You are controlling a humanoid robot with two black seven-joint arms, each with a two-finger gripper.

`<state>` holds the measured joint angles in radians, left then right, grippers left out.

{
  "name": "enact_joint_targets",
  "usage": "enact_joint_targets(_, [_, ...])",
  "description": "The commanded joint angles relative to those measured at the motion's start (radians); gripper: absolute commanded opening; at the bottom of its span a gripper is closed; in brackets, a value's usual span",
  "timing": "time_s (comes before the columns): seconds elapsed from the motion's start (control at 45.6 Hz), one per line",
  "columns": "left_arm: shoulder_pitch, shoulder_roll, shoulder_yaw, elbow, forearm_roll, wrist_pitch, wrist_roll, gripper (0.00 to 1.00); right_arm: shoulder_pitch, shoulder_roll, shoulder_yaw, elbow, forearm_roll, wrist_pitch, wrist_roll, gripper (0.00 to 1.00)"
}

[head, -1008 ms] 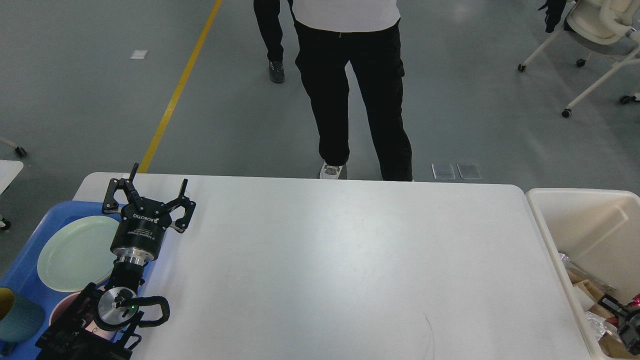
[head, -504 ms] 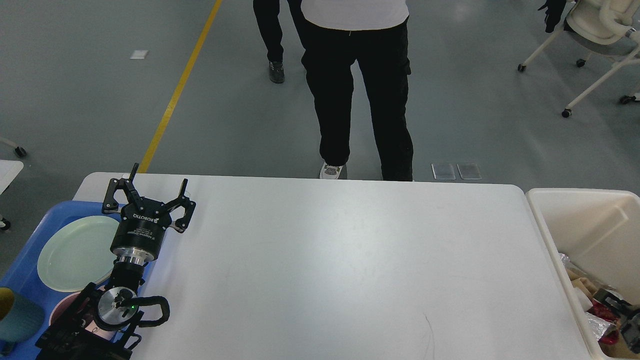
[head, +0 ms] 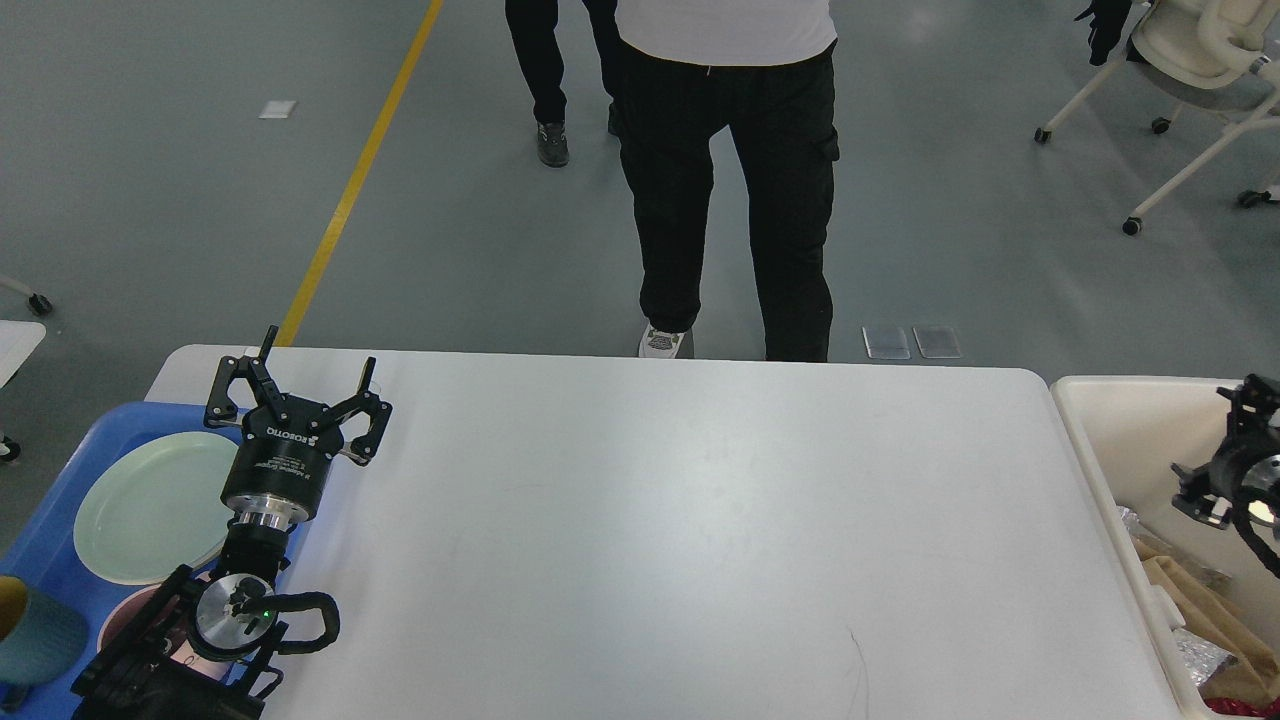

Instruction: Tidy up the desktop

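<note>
Our table [head: 680, 520] fills the middle of the view with nothing on it, so tidying looks nearly done. Our left gripper [head: 300, 385] hovers with fingers wide; our right gripper [head: 1245, 420], over the bin [head: 1120, 410], we cannot tell.

Bright, even overhead light fills the scene, and the focus is sharp right across. A soft pale sheen spreads over the middle of the white worktop [head: 650, 520]. Shadows are faint and short, just a dim patch beside the left gripper [head: 300, 385].
</note>
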<state>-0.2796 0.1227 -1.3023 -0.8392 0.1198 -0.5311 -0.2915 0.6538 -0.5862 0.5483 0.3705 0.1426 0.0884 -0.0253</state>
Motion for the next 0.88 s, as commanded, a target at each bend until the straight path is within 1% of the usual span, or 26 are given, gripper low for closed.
enact_joint_targets(0.0, [0.0, 0.0, 0.0, 0.0, 0.0, 0.0, 0.0, 0.96, -0.092, -0.03, 0.284, 0.2, -0.001, 0.005, 0.002, 1.0])
enact_joint_targets(0.088, [0.0, 0.0, 0.0, 0.0, 0.0, 0.0, 0.0, 0.96, -0.19, -0.015, 0.484, 0.312, -0.018, 0.016, 0.002, 1.0])
enact_joint_targets(0.153, [0.0, 0.0, 0.0, 0.0, 0.0, 0.0, 0.0, 0.96, -0.258, 0.021, 0.582, 0.379, -0.029, 0.022, 0.004, 1.0])
enact_joint_targets(0.197, [0.0, 0.0, 0.0, 0.0, 0.0, 0.0, 0.0, 0.96, -0.286, 0.058, 0.634, 0.431, -0.066, 0.028, 0.014, 1.0])
enact_joint_targets(0.241, [0.0, 0.0, 0.0, 0.0, 0.0, 0.0, 0.0, 0.96, -0.312, 0.092, 0.68, 0.481, -0.125, 0.03, 0.054, 1.0])
enact_joint_targets(0.351, [0.0, 0.0, 0.0, 0.0, 0.0, 0.0, 0.0, 0.96, -0.382, 0.181, 0.768, 0.548, -0.305, 0.03, 0.211, 1.0])
enact_joint_targets(0.416, [0.0, 0.0, 0.0, 0.0, 0.0, 0.0, 0.0, 0.96, -0.405, 0.242, 0.791, 0.593, -0.377, 0.028, 0.277, 1.0])
enact_joint_targets(0.482, [0.0, 0.0, 0.0, 0.0, 0.0, 0.0, 0.0, 0.96, -0.442, 0.282, 0.805, 0.626, -0.406, 0.028, 0.32, 1.0])
enact_joint_targets(0.57, [0.0, 0.0, 0.0, 0.0, 0.0, 0.0, 0.0, 0.96, -0.468, 0.316, 0.808, 0.657, -0.411, 0.027, 0.353, 1.0])
enact_joint_targets(0.657, [0.0, 0.0, 0.0, 0.0, 0.0, 0.0, 0.0, 0.96, -0.48, 0.33, 0.806, 0.657, -0.411, 0.027, 0.392, 1.0])
enact_joint_targets(0.854, [0.0, 0.0, 0.0, 0.0, 0.0, 0.0, 0.0, 0.96, -0.473, 0.347, 0.803, 0.637, -0.408, 0.025, 0.398, 1.0])
